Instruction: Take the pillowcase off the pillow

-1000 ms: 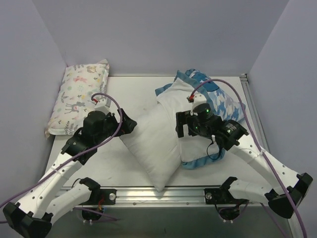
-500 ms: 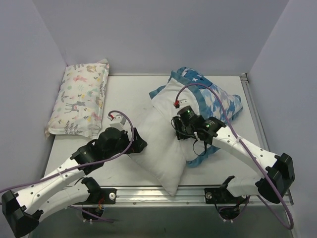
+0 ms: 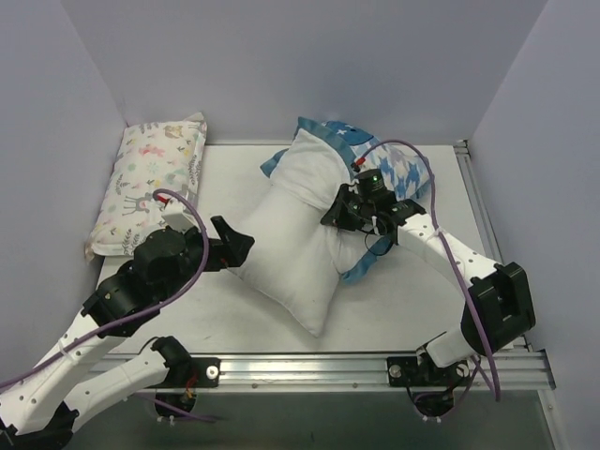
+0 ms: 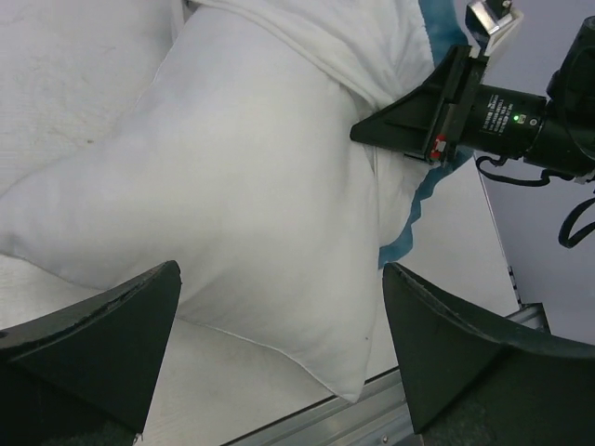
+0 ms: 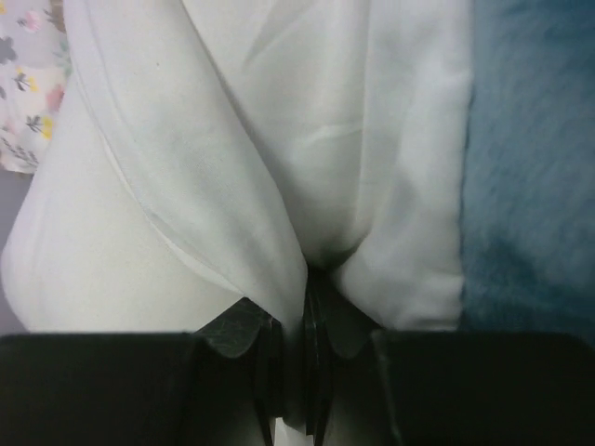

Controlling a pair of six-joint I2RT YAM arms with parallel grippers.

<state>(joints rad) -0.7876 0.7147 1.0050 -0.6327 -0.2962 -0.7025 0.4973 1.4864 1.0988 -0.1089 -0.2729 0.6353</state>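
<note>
As right gripper [image 5: 299, 293] pinches pillowcase [image 3: 401, 174], arm outstretched (leftward)

A small pastel animal-print pillow [image 3: 150, 187] lies along the far left edge of the white desk [image 3: 403, 309], its long side against the left wall [image 3: 47, 112]. A silver aluminium rail [image 3: 309, 367] runs along the desk's near edge. Pale lilac walls enclose three sides.
</note>
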